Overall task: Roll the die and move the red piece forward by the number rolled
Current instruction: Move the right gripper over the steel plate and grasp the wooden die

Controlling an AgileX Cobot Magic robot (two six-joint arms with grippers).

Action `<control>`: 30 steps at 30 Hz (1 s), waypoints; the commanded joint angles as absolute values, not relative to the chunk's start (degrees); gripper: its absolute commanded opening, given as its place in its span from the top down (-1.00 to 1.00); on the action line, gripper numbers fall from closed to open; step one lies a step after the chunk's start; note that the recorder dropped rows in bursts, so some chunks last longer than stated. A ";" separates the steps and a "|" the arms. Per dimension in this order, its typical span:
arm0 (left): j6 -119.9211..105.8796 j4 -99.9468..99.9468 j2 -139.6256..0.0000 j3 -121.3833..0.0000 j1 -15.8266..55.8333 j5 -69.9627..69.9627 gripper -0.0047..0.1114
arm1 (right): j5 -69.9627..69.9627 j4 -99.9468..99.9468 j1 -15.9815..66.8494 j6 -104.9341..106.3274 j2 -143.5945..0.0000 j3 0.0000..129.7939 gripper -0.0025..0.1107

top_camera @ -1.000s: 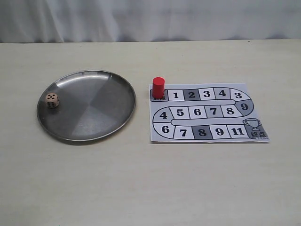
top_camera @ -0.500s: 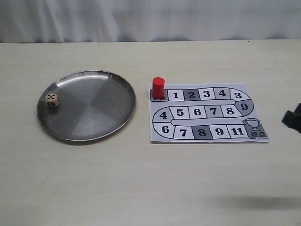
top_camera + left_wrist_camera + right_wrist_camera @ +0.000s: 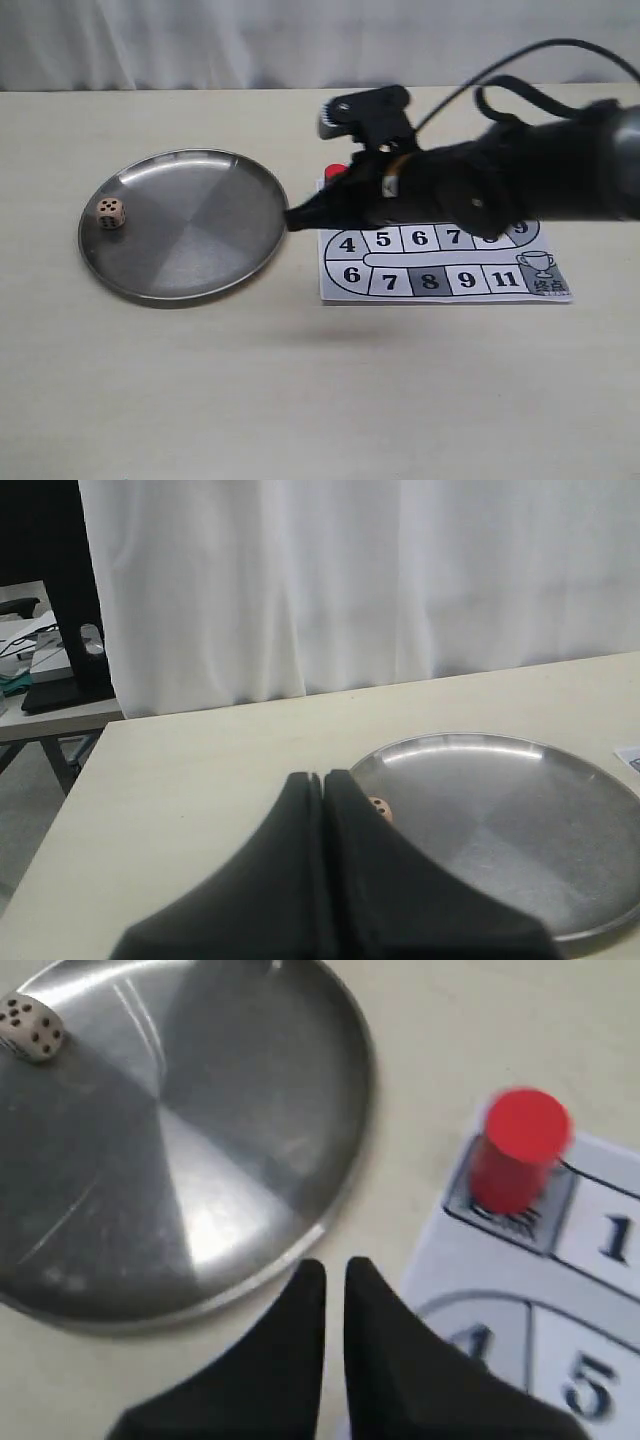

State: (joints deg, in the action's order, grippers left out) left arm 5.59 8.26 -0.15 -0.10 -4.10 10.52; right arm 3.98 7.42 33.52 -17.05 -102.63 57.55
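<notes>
The die [image 3: 111, 212] lies at the left inside of the steel plate [image 3: 200, 240], also seen as die [image 3: 32, 1026] and peeking past a finger as die [image 3: 380, 805]. The red piece [image 3: 515, 1155] stands upright on the board's start square; in the exterior view only a sliver of the red piece [image 3: 334, 173] shows behind the right arm. My right gripper [image 3: 294, 219] hovers at the plate's right rim, jaws almost together with nothing between them [image 3: 335, 1265]. My left gripper [image 3: 325, 777] is shut and empty, off the plate's edge.
The paper game board [image 3: 440, 282] with numbered squares lies right of the plate, its upper half covered by the right arm. The plate [image 3: 520, 820] is otherwise bare. A white curtain hangs behind the table's far edge.
The right arm has swept in from the right edge across the board to the plate's right rim, hiding most of the red piece. The die and the piece have not moved.
</notes>
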 commanded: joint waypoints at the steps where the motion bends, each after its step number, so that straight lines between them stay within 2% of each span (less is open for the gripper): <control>1: 5.64 8.24 0.00 0.00 -4.29 9.97 0.92 | 10.44 8.59 38.32 -15.61 -112.10 73.00 0.55; 5: 5.64 8.24 0.00 0.00 -4.29 9.97 0.92 | 10.83 8.34 41.43 -14.57 -120.59 85.23 0.00; 7: 5.64 8.24 0.00 0.00 -4.29 9.97 0.92 | 10.83 8.34 42.79 -14.39 -124.97 91.12 -0.16; 10: 5.64 8.24 0.00 0.00 -4.29 9.97 0.92 | 10.83 8.34 44.64 -14.29 -130.72 98.85 -0.28; 22: 5.64 8.24 0.00 0.00 -4.29 9.97 0.92 | 16.06 8.34 47.68 -14.13 -148.38 122.18 -0.29; 30: 5.64 8.24 0.00 0.00 -4.29 9.97 0.92 | 16.18 7.95 47.68 -14.13 -152.70 127.94 -0.29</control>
State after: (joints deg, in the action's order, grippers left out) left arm 5.59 8.26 -0.15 -0.10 -4.10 10.52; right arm 16.12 7.75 47.62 -14.55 -152.25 126.72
